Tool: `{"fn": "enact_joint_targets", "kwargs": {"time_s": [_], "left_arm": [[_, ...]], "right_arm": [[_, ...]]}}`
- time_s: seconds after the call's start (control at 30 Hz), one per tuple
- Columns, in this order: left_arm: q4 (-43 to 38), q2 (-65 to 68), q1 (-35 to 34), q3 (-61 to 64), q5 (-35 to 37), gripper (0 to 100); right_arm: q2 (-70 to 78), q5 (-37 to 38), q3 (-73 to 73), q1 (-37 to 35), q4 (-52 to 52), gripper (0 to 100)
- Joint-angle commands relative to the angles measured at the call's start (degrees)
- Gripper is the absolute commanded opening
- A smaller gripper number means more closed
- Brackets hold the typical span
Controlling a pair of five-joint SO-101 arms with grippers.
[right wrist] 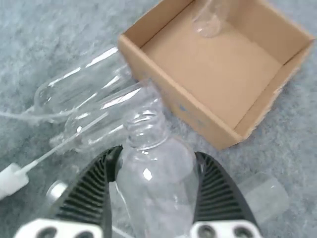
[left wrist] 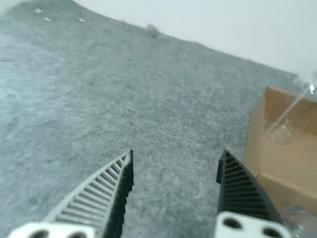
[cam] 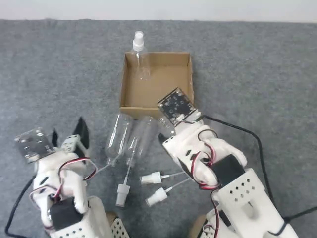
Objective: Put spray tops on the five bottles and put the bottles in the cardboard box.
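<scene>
The cardboard box [cam: 184,84] sits at the far middle of the carpet. One clear bottle with a white spray top [cam: 140,59] stands in its far corner. My right gripper [cam: 167,130] is just in front of the box, shut on a topless clear bottle [right wrist: 153,183] whose open neck points toward the box [right wrist: 218,74]. Two more topless bottles [cam: 119,134] [cam: 142,135] lie side by side next to it. Another bottle [right wrist: 262,196] lies beside the right finger. Four loose spray tops [cam: 151,177] [cam: 157,197] [cam: 122,192] lie nearer the arms. My left gripper [left wrist: 176,168] hangs open over bare carpet.
Grey carpet covers the whole table, with free room left of the box and around my left gripper [cam: 68,133]. A black cable [cam: 247,136] runs along the right side of the right arm. A pale wall borders the far edge.
</scene>
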Motion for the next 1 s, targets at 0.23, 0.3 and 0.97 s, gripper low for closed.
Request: {"fn": "enact_joint_targets", "kwargs": {"time_s": [0.23, 0.3, 0.97], "left_arm": [[10.5, -0.7, -10.9, -13.8, -18.3, 26], [11.3, -0.7, -12.1, -13.6, -20.6, 26], [17.4, 28.0, -12.0, -24.3, -35.7, 26]], "right_arm": [[-1.9, -0.7, 3.3, 1.5, -5.7, 3.7], [-1.9, -0.7, 3.3, 1.5, -5.7, 3.7], [-1.5, -0.5, 3.3, 1.5, -5.7, 3.7]]}}
